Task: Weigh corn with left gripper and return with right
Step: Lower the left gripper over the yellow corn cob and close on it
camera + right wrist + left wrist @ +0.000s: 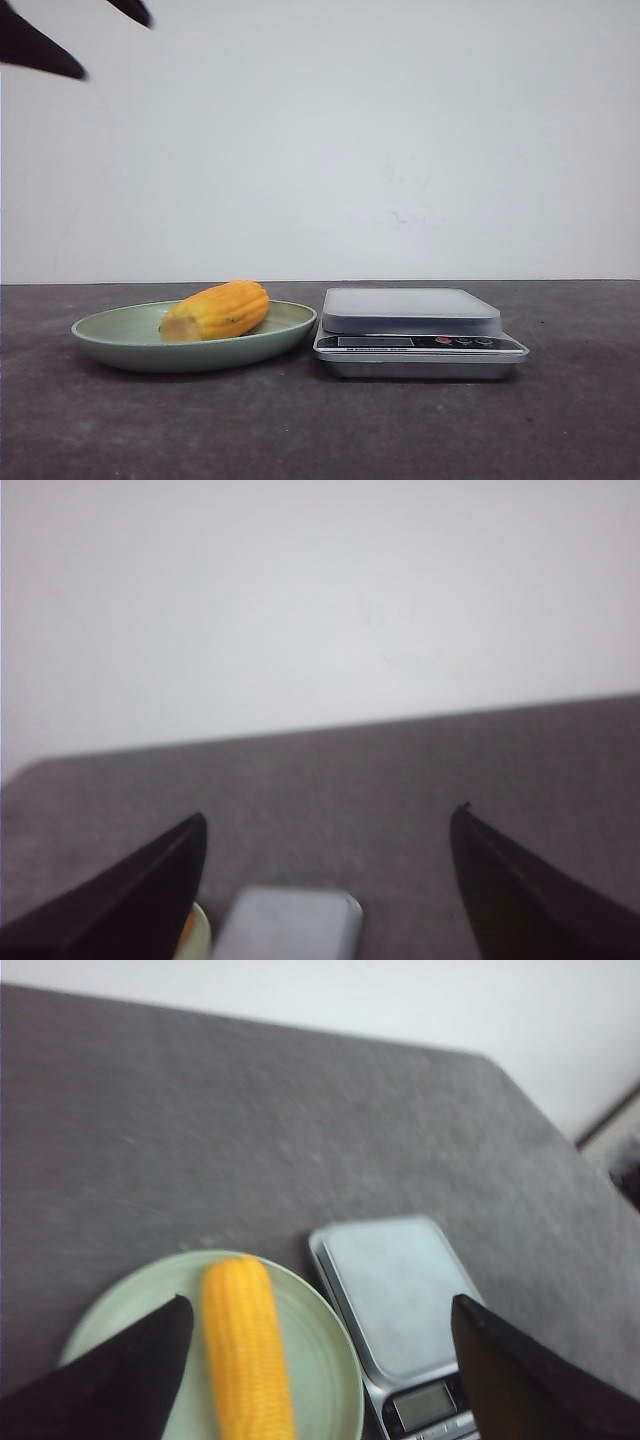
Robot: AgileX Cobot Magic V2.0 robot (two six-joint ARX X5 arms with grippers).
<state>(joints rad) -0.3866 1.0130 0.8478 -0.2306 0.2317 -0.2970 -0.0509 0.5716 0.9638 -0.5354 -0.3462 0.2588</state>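
While both grippers hang clear of the table:
corn (217, 311): on green plate (115, 333), cut end visible in front view
kitchen scale (415, 331): beside plate, display unreadable
left gripper (318, 1365): wide apart, holding nothing
right gripper (325, 885): wide apart, probably off-frame in front view

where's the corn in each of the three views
Front view: the corn lies on the green plate, left of the scale.
Left wrist view: the corn lies on the plate, beside the scale.
Right wrist view: only an unclear orange sliver at the plate's edge; cannot confirm.
Shared landmark: the scale.
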